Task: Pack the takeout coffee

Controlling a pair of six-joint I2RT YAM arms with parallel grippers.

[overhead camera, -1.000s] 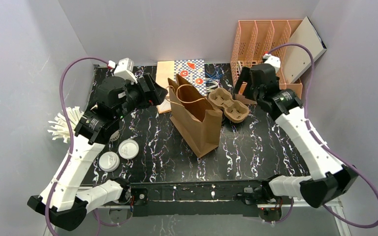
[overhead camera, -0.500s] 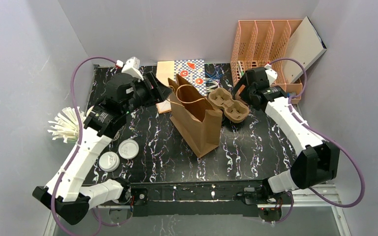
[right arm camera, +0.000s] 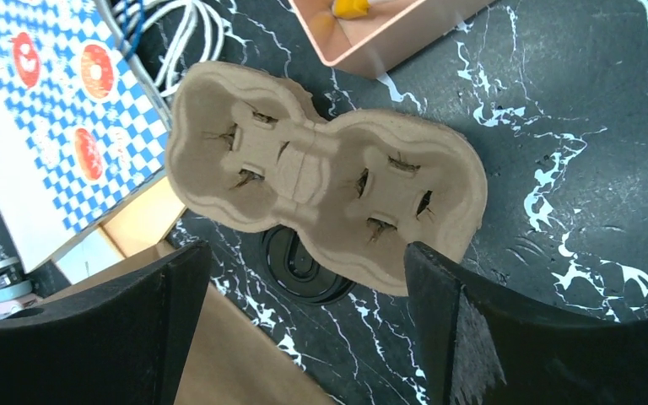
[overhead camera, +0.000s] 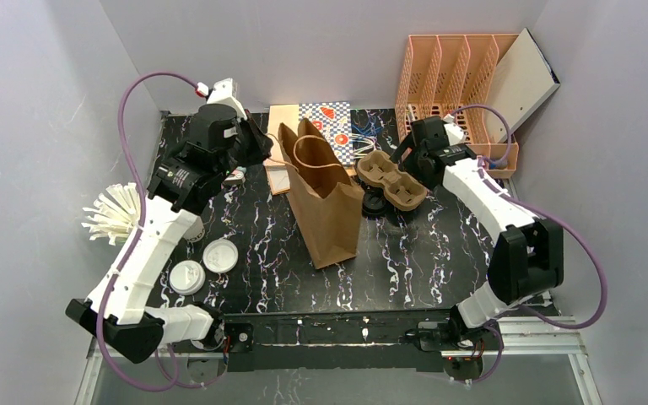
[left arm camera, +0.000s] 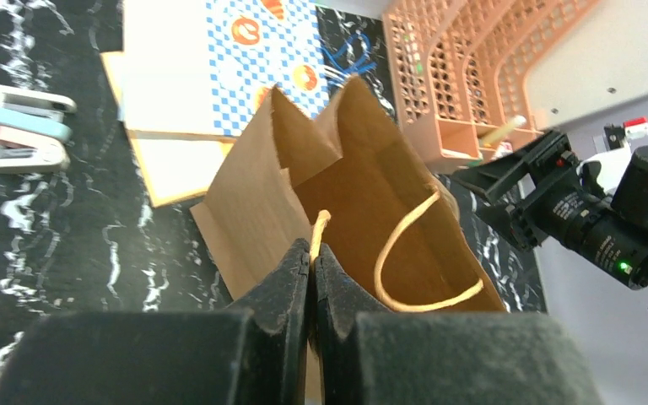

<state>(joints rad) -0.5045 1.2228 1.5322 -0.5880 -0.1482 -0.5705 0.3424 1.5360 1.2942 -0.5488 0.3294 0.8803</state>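
Two loose cup lids lie flat at near left, well apart from the paper bag. Your left gripper pinches its handle, likely to hold it open, while your right gripper hangs spread over the cup carrier

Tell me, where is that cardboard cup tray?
In the top view, the cup tray sits toward the back of the table, just right of the paper bag, with the right gripper open over it.
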